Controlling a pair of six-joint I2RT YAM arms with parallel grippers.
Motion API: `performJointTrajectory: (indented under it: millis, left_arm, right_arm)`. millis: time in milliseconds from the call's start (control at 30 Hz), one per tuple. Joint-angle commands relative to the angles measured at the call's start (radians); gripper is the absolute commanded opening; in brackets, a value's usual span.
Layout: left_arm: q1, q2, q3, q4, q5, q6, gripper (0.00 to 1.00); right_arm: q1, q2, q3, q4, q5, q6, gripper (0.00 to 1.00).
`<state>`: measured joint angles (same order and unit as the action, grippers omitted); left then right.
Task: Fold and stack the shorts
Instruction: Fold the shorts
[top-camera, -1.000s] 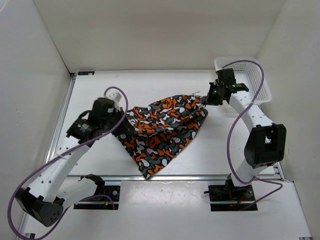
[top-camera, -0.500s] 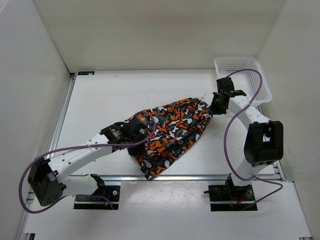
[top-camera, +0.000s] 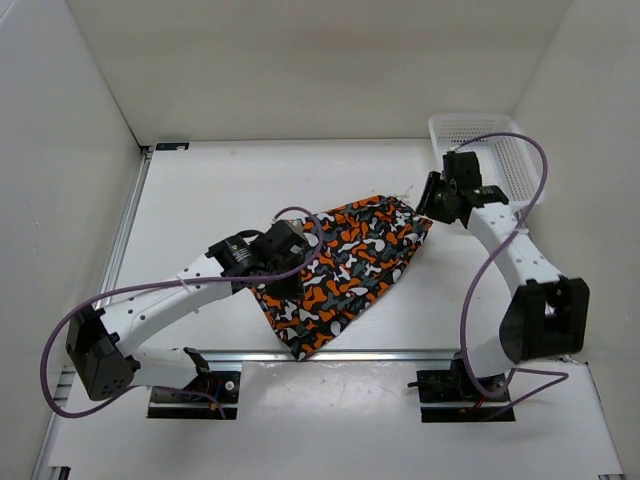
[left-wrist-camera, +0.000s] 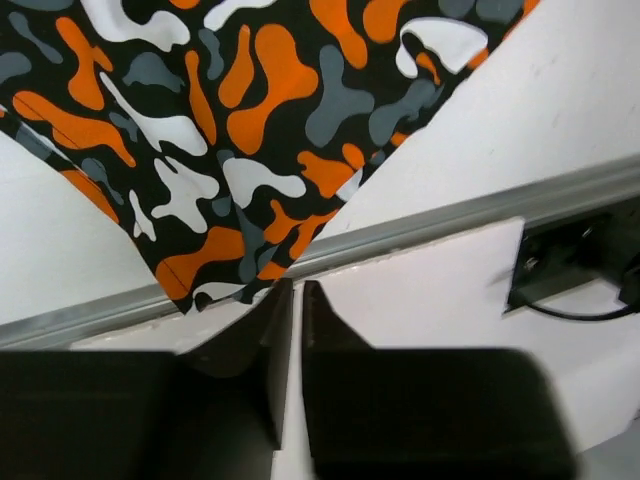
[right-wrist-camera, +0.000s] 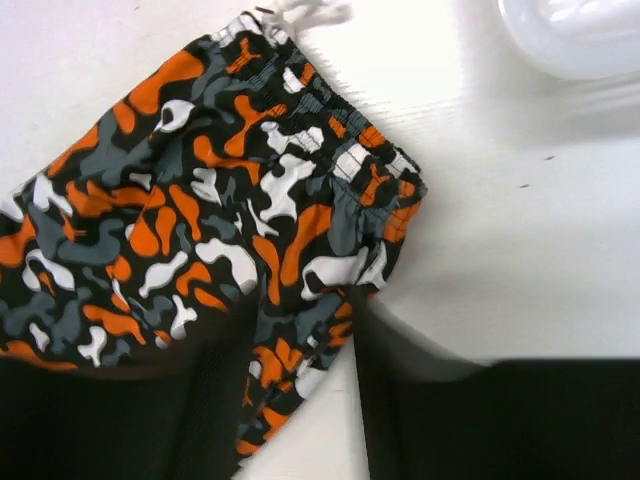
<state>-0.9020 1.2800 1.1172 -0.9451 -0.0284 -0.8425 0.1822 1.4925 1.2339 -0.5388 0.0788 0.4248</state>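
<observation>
The shorts (top-camera: 345, 265), printed in orange, black, grey and white, lie folded on the table, the waistband at the far right and the hem near the front rail. My left gripper (top-camera: 288, 268) hovers over their left part. In the left wrist view it (left-wrist-camera: 290, 288) is shut and empty, and the shorts' hem (left-wrist-camera: 230, 150) lies beyond the tips. My right gripper (top-camera: 430, 205) is at the waistband's right corner. In the right wrist view it (right-wrist-camera: 300, 300) is open, its fingers hovering above the shorts by the waistband.
A white mesh basket (top-camera: 500, 150) stands at the back right, close behind the right arm. A metal rail (top-camera: 400, 353) runs along the table's front edge just below the hem. White walls close in the left, back and right sides.
My left arm swung right from the shorts' left edge to over the shorts, and the fabric is about as wide as before. My right gripper shifted slightly right and stands open at the waistband.
</observation>
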Motion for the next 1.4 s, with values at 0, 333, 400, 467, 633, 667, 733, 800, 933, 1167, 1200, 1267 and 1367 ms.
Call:
performJointTrajectory:
  millis: [0,333,400,467,633,667,733,800,933,1167,1200,1267,1367]
  left_arm:
    - [0.009,0.017,-0.005,-0.024,0.008,0.022,0.10]
    - [-0.057,0.234,-0.042,0.100,0.008,0.003,1.00]
    - [-0.069,0.254,-0.042,0.111,0.025,0.014,1.00]
    - [-0.110,0.266,-0.042,0.123,0.048,0.040,1.00]
    - [-0.146,0.369,-0.072,0.146,0.076,0.051,0.86]
    - [-0.146,0.389,-0.073,0.146,0.076,0.051,0.81]
    - [-0.146,0.400,-0.073,0.155,0.076,0.051,0.59]
    - [-0.146,0.400,-0.073,0.155,0.076,0.051,0.39]
    - [-0.146,0.400,-0.073,0.155,0.102,0.060,0.10]
    - [-0.146,0.400,-0.073,0.155,0.104,0.089,0.10]
    - [-0.117,0.400,-0.073,0.155,0.104,0.109,0.10]
    - [-0.069,0.400,-0.083,0.146,0.072,0.135,0.10]
    - [0.053,0.390,-0.063,0.108,0.012,0.212,0.10]
  right_arm:
    - [0.005,-0.099,-0.059,0.011,0.048,0.023,0.25]
    - [0.014,-0.120,-0.235,0.091,-0.158,0.014,0.41]
    - [0.014,-0.074,-0.226,0.091,-0.159,0.014,0.71]
    - [-0.003,-0.028,-0.226,0.091,-0.159,0.014,0.94]
    - [-0.059,0.107,-0.226,0.180,-0.246,0.034,0.92]
    - [-0.059,0.127,-0.226,0.192,-0.255,0.034,0.92]
    - [-0.059,0.182,-0.205,0.232,-0.264,0.043,0.90]
    - [-0.059,0.221,-0.194,0.256,-0.290,0.054,0.84]
    - [-0.059,0.290,-0.171,0.296,-0.324,0.078,0.57]
    - [-0.059,0.246,-0.234,0.322,-0.304,0.146,0.01]
    - [-0.059,0.217,-0.255,0.332,-0.304,0.184,0.01]
    - [-0.037,0.189,-0.338,0.368,-0.304,0.271,0.01]
    - [0.045,0.131,-0.474,0.437,-0.313,0.394,0.01]
